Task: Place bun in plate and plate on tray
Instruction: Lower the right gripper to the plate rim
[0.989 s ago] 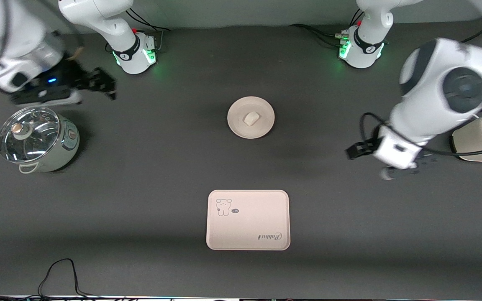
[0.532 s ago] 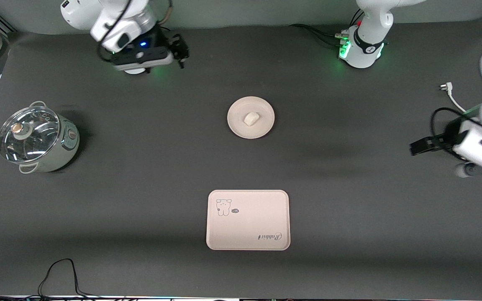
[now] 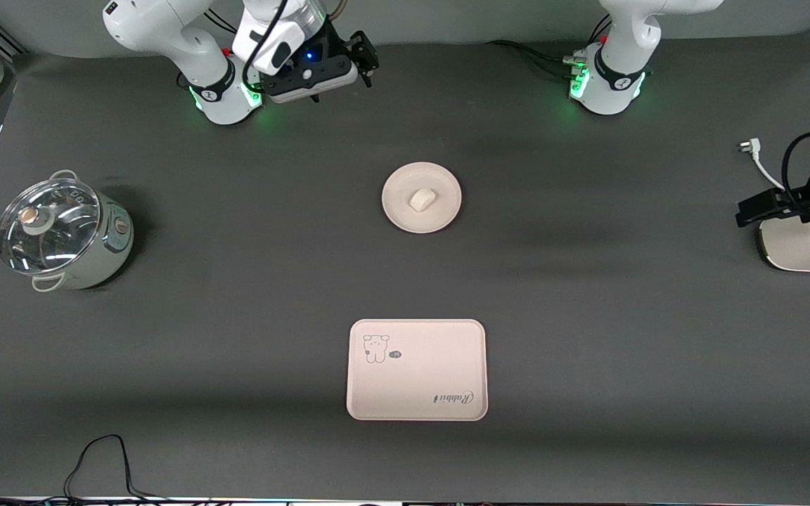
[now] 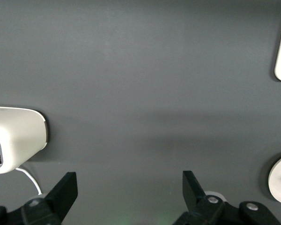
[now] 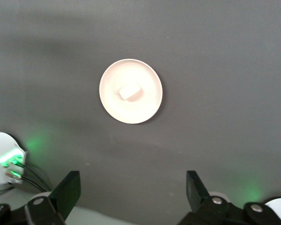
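Your left gripper (image 3: pixel 753 209) has its fingers (image 4: pixel 61 194) spread wide with nothing between them; it hangs over the left arm's end of the table, just beside the toaster (image 3: pixel 795 244). In the left wrist view the toaster (image 4: pixel 16 139) shows as a cream body with a white cord (image 4: pixel 32 180) trailing from it.

Your right gripper (image 3: pixel 366 56) is up over the table edge by its own base (image 3: pixel 226 95), fingers (image 5: pixel 68 194) also parted and empty. Its wrist view looks down on the plate (image 5: pixel 130 97) with the bun (image 5: pixel 129 91) lying in it.

You can see the bun (image 3: pixel 422 199) resting near the middle of the plate (image 3: pixel 422 197), which sits on the bare table (image 3: pixel 588 337) about midway between the arms. The tray (image 3: pixel 417 370) lies nearer the front camera than the plate, well apart from it, with nothing on it. A lidded pot (image 3: pixel 60 233) stands toward the right arm's end of the table.
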Robot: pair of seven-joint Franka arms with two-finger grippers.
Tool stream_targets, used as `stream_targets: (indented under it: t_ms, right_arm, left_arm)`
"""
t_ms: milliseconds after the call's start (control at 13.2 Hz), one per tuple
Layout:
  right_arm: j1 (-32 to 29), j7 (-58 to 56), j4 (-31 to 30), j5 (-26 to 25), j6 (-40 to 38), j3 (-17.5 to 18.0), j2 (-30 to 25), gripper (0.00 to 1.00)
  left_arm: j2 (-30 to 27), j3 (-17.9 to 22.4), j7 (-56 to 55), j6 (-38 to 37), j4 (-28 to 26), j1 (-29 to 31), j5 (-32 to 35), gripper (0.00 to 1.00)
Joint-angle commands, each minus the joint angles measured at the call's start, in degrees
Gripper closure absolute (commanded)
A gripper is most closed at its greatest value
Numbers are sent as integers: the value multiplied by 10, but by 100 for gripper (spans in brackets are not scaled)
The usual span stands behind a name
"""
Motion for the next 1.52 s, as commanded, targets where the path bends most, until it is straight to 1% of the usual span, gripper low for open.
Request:
stream_targets:
  t_ms: [0,152,304,608,760,837,1065,1217,1369,1445]
  right_arm:
    - [0,70,-22,12,27,11,-3,0]
    - [-1,75,-50,10,41,11,-6,0]
    - [-1,76,-92,7,81,11,-9,0]
    - [10,78,-185,11,203,12,-7,0]
    - [15,77,-237,10,280,12,0,0]
    - [27,77,-257,10,318,12,14,0]
    - [40,75,-287,9,401,12,64,0]
    - [53,74,-323,9,479,12,81,0]
    - [55,74,-333,9,518,12,105,0]
    - [56,76,-339,9,550,12,120,0]
  left_arm:
    - [-16,13,10,-18,5,-12,-5,0]
    - [-22,12,10,-17,6,-11,-4,0]
    - [-25,12,10,-16,5,-14,-4,0]
    - [-25,11,11,-7,8,-15,-5,0]
    - [-18,11,16,8,5,-17,-5,0]
    - [-17,10,16,8,5,-18,-4,0]
    - [-21,9,16,0,9,-16,-6,0]
    - [-22,4,14,1,11,-17,-17,0]
    - [-22,0,15,0,11,-16,-17,0]
    - [-23,-1,16,0,11,-16,-17,0]
